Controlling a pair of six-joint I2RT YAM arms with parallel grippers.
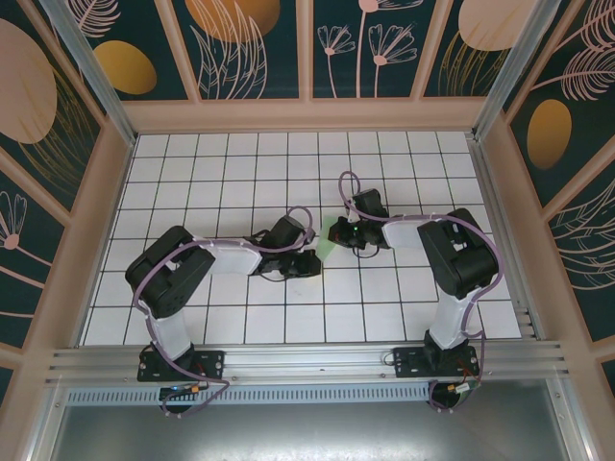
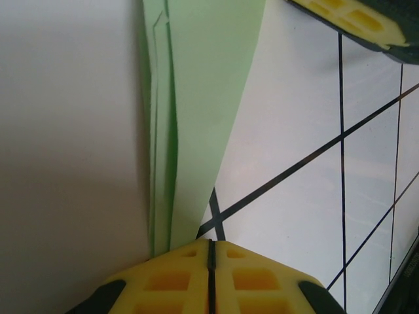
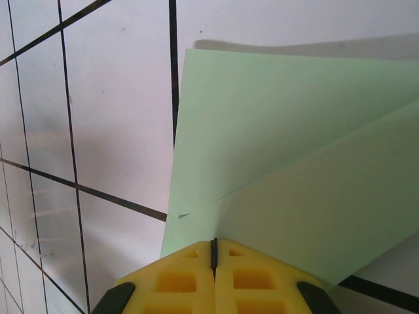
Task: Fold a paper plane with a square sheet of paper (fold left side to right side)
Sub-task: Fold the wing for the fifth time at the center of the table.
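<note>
Walls [image 1: 255, 43] of dark teal panels painted with pale flowers and orange ovals enclose the scene on three sides. Below them lies the table [image 1: 240, 163], a white surface ruled into square tiles by black lines, with a metal rail [image 1: 307, 360] along its near edge.

The left arm [image 1: 183, 274] rises from its base on the rail, bends and reaches toward the middle of the table. The right arm [image 1: 461, 254] mirrors it from the other side. Seen from the top, the left gripper [image 1: 309, 261] and the right gripper [image 1: 338, 233] nearly meet close to the centre of the grid, the right one slightly farther from the rail.

Between them sits the paper plane [image 1: 327, 252], a small sliver of light green. In the left wrist view the paper plane [image 2: 203, 98] narrows down to the left gripper [image 2: 211, 252], whose yellow pads are slightly open at its tip. A yellow pad of the other gripper [image 2: 353, 19] shows in the upper right corner. In the right wrist view the right gripper [image 3: 213, 252] has its pads clamped on the near edge of the paper plane [image 3: 294, 150], which spreads away in two overlapping layers and casts a shadow on the tiles behind it.

Thin fold lines [image 2: 160, 131] run lengthwise along the left edge of the green paper.
</note>
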